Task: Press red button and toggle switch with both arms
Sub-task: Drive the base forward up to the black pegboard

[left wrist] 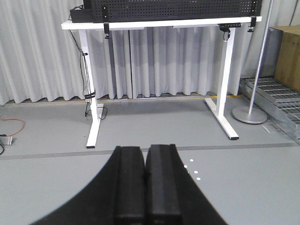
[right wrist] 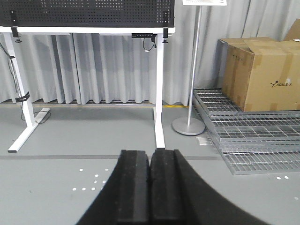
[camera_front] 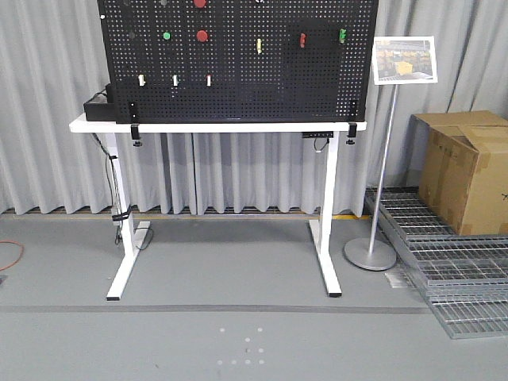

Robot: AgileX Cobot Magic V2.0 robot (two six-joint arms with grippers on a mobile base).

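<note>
Both our arms sit low, pointing level across the floor toward the tabletop (camera_front: 238,126). The left end effector (left wrist: 146,152) and right end effector (right wrist: 150,154) each have their fingers pressed together on nothing. The red button (camera_front: 202,36) sits on the black pegboard (camera_front: 262,87) above the tabletop, with a second red disc (camera_front: 200,3) above it and one green disc (camera_front: 167,35) beside it; we cannot pick out the toggle switch. The single cardboard box (right wrist: 262,65) reads "AGILEX".

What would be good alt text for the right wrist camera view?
The shut right gripper points across grey floor toward a white table carrying a black pegboard. A sign stand, metal grates and a cardboard box stand beside it.
</note>
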